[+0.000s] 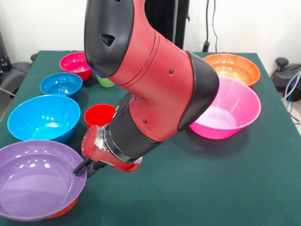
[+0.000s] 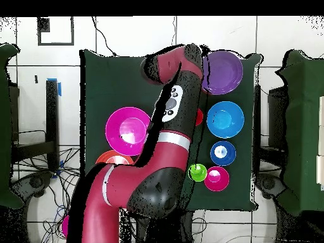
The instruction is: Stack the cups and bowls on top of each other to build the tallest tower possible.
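A dark green cloth-covered table (image 1: 221, 183) spreads beneath the gripper (image 1: 85, 168), with black cables (image 1: 210, 26) far behind it (against a white wall (image 1: 42, 23)).

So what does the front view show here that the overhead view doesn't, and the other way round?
Only the front view shows the gripper at the purple bowl's rim, and an orange bowl nested under that purple one. Only the overhead view shows the light green cup clearly and the arm's full sweep across the table. Both show the hot-pink bowl, large light blue bowl, smaller blue bowl, magenta bowl, far orange bowl and red cup.
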Controlling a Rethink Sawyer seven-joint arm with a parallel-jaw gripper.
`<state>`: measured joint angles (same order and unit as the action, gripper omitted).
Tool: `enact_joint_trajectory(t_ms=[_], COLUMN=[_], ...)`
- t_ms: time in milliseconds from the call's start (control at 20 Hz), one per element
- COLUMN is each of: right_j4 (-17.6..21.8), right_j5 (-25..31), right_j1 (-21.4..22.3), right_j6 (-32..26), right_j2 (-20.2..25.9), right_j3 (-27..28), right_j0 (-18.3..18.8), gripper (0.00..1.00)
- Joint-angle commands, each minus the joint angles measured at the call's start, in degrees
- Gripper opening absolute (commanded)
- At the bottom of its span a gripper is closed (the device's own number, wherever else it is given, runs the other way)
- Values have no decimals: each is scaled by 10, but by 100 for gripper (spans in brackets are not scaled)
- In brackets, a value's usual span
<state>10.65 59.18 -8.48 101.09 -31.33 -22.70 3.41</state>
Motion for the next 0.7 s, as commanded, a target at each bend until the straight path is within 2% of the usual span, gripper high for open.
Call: enact_joint_trajectory(t_ms=[50, 700], right_j4=[-16, -8], right_j5=[2, -4], right_j1=[6, 20], right_j6=[-100, -79], right_j2=[77, 76], right_j3=[-18, -44], right_j0=[0, -14], gripper=[0, 0])
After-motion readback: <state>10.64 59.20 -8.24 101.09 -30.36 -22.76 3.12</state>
